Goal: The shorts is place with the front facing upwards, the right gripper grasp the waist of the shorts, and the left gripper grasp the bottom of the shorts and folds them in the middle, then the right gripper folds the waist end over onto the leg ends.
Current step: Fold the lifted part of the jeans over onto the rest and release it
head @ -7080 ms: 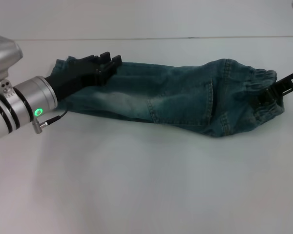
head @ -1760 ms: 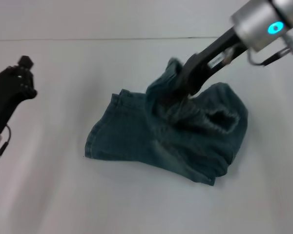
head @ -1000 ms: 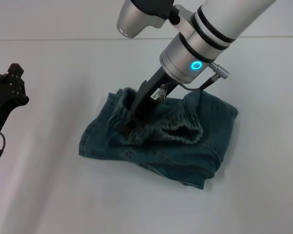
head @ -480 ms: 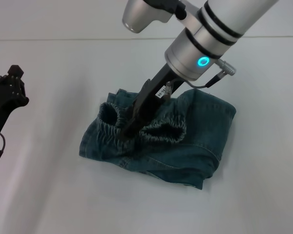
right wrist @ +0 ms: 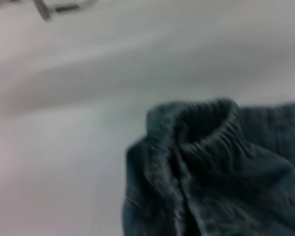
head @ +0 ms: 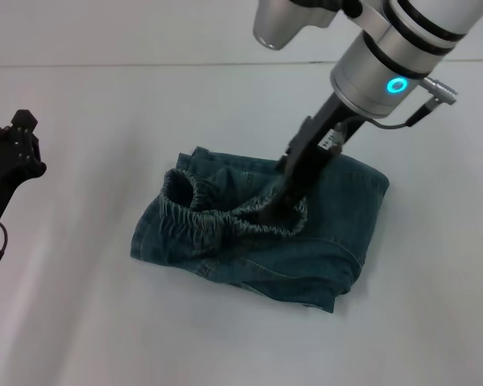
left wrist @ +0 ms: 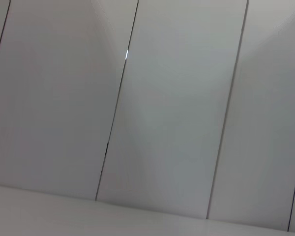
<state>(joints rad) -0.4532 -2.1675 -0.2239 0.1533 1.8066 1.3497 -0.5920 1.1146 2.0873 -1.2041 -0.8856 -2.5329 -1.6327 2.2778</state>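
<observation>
You had the shorts [head: 266, 233] folded, the waist [head: 225, 213] lying over the leg ends, with the right gripper [head: 278, 211] at the waist, released, and the left gripper [head: 8, 165] parked well clear, its fingers unreadable

You can't tell how the right gripper [head: 275, 211] holds its fingers at the waist [head: 225, 215]; the leg ends lie hidden beneath.
</observation>
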